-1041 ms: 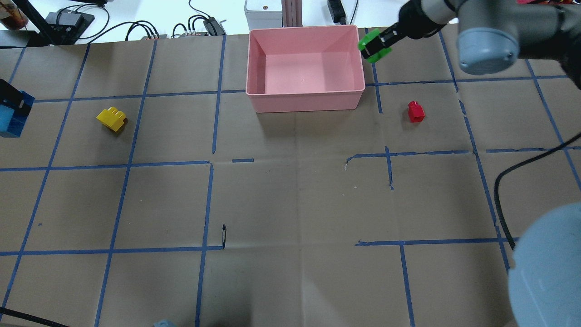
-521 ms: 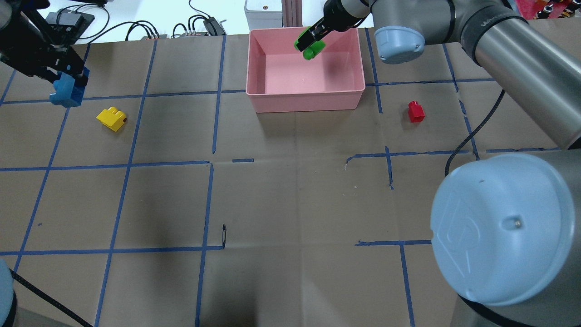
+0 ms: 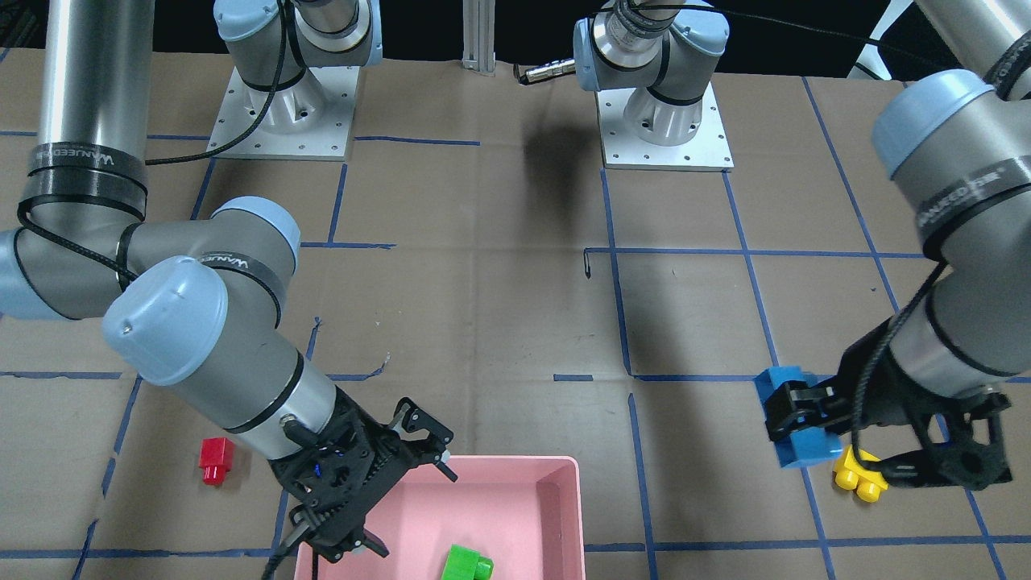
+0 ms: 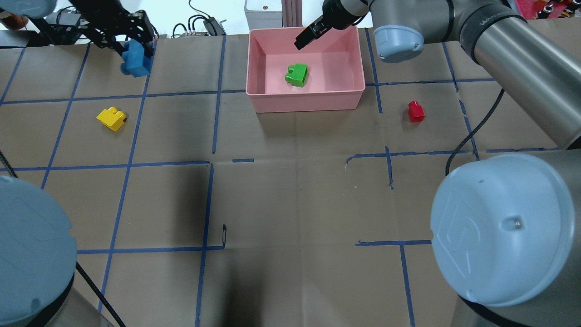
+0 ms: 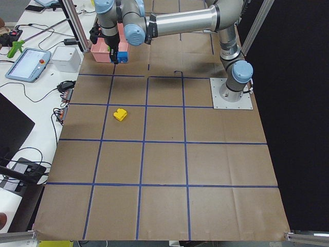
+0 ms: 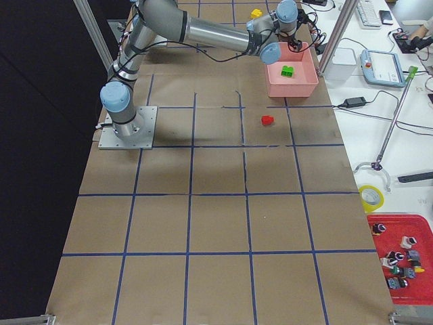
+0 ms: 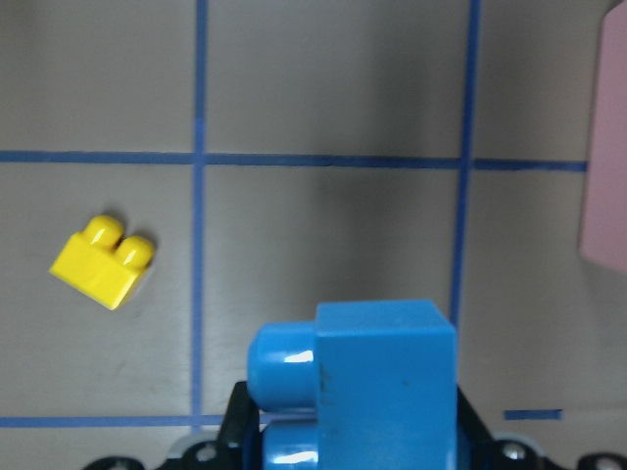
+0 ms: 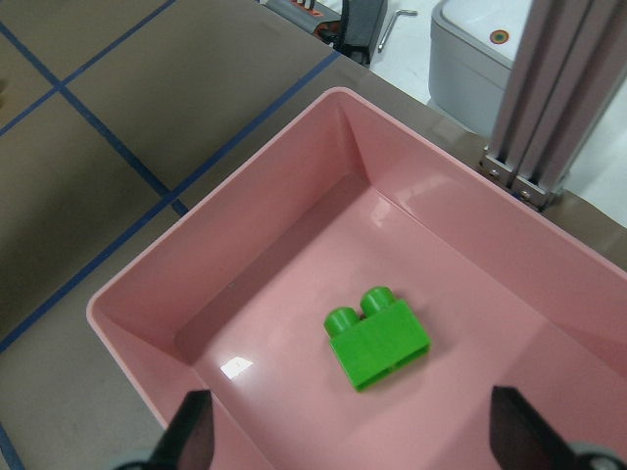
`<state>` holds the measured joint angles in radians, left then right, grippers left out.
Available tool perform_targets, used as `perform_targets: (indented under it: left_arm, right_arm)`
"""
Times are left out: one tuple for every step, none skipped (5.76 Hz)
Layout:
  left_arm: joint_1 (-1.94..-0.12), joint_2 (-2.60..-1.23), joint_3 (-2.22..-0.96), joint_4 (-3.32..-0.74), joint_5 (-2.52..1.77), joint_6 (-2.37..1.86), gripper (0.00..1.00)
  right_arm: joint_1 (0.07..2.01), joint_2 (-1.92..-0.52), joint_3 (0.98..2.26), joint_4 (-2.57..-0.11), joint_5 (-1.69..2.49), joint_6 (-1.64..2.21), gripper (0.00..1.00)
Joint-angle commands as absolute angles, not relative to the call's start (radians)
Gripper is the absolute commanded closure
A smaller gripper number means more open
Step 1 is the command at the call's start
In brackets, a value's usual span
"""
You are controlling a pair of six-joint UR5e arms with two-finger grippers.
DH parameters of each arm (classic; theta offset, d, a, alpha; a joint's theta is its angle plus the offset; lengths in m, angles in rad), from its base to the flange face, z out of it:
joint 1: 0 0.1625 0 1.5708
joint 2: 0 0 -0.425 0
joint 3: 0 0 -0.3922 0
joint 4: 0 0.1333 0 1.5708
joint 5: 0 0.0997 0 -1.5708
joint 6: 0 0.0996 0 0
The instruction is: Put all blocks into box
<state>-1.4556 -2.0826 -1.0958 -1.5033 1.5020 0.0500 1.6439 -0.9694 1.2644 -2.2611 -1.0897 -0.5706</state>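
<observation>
1. Half a second ago the right gripper (image 8: 355,433) pinched the green block (image 4: 297,75) above the box (image 4: 308,101). Now its fingers are spread wide and empty, and the block lies on the box floor, near the middle.
2. The left gripper (image 3: 793,412) has carried the blue block (image 4: 135,61) from the far left edge toward the box. It stays pressed onto the block, above the worktop (image 4: 290,190) and well left of the box.
3. The yellow block (image 4: 112,119) and red block (image 4: 415,111) have not shifted. Both sit on the worktop, yellow well to the left of the box and red to its right.
4. The green block is bright, with two round studs, and lies tipped on its side.
5. In the left wrist view the blue block is cut off by the bottom edge, so its full length cannot be read. In the front-facing view the left gripper covers part of the yellow block.
</observation>
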Motion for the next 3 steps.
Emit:
perform_targets:
  left_arm:
    - [-1.627,-2.228,-0.940,-1.499,1.500,-0.201,0.57]
    - [-1.702,-2.314,-0.857,-1.490,1.500,-0.310,0.57]
    - [-1.762,-2.401,-0.798,-1.441,1.500,-0.392,0.57]
  right_arm:
    - [1.515,-1.052,1.284,-2.150,-1.098,-0.578,0.00]
    - [1.450,-1.116,1.284,-1.938,-1.132,-0.590,0.00]
    - [1.419,-1.159,1.287,-1.825,-1.322,-0.581,0.00]
